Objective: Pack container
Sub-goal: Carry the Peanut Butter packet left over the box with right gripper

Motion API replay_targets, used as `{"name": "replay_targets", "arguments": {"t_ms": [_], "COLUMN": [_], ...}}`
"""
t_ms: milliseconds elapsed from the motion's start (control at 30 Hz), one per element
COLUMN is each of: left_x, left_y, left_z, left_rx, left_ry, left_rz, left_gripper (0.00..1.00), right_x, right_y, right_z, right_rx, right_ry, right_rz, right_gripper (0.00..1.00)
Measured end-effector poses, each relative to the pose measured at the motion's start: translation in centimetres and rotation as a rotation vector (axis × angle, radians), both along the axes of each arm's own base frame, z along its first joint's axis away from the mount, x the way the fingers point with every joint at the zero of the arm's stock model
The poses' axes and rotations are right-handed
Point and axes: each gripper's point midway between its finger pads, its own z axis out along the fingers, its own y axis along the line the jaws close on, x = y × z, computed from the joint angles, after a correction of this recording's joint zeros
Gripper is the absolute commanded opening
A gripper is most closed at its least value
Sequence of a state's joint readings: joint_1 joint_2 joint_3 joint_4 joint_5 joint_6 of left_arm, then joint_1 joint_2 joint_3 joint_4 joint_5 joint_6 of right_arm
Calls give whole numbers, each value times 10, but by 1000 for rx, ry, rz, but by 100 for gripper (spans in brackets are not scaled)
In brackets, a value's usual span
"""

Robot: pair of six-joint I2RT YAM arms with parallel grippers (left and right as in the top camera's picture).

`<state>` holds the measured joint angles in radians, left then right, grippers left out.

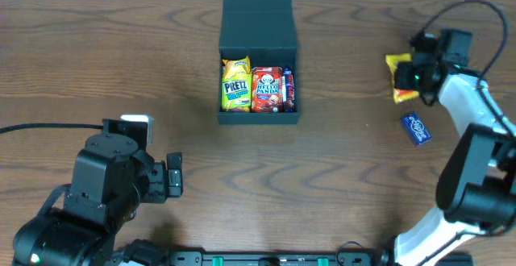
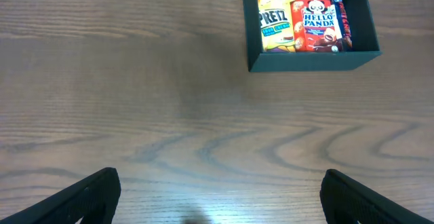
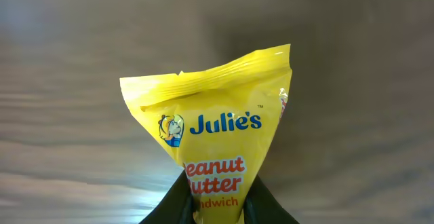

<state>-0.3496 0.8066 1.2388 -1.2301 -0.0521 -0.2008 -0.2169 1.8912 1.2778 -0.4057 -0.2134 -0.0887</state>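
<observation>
- Wood-grain worktop [image 1: 161,72] fills every view, with both arms based at its near edge.
- The container [image 1: 258,119], a dark box with its flap lid thrown back, sits at the far middle, well to the left of the right arm.
- The left tool [image 2: 217,197] hangs over bare wood near the front, fingers spread wide and holding nothing. It is best left there, out of the carry path.
- A Pretz packet [image 1: 235,85] and a Hello Panda box [image 1: 267,89] lie side by side inside, with a thin packet [image 1: 289,89] squeezed at their right. Little floor looks free.
- Julie's peanut butter sandwich packet [image 3: 217,122] is pinched at its lower end by the right tool [image 3: 217,207], clamped on it at the far right. Carry it left high enough to clear the box wall, centre it over the packed snacks, lower until it rests, then let go. The soft bag may snag on the rim.
- A small blue packet [image 1: 416,129] lies near the right arm, likely the next pick.
</observation>
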Motion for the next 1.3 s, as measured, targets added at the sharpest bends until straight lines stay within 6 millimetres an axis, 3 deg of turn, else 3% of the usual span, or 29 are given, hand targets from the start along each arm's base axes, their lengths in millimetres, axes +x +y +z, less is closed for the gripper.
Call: {"name": "replay_targets", "arguments": {"t_ms": [67,200,300,400,467,600,700,833,933,1100,1300], "left_x": [0,0,0,0,0,0,0,0,0,0,0], "left_y": [0,0,0,0,0,0,0,0,0,0,0], "left_z": [0,0,0,0,0,0,0,0,0,0,0], "left_rx": [0,0,0,0,0,0,0,0,0,0,0], "left_ry": [0,0,0,0,0,0,0,0,0,0,0], "left_rz": [0,-1,-1,0,-1,0,-1,0,0,-1,0], "left_gripper": [95,95,95,95,95,95,95,95,95,95,95], "right_x": [7,14,15,10,4,-11,-24,-38,-44,-51,-53], "right_y": [17,79,134,189,238,302,337,369,380,390,388], "right_z": [23,50,59,66,74,88,94,101,103,98,76], "right_rx": [9,70,147,211,259,308,329,349,348,353,338], "right_ry": [-57,-120,-134,-146,-169,-214,-235,-265,-277,-268,-216], "right_rz": [12,65,97,148,211,287,314,307,271,209,153], "right_gripper": [20,20,20,18,19,19,18,14,14,11,11]}}
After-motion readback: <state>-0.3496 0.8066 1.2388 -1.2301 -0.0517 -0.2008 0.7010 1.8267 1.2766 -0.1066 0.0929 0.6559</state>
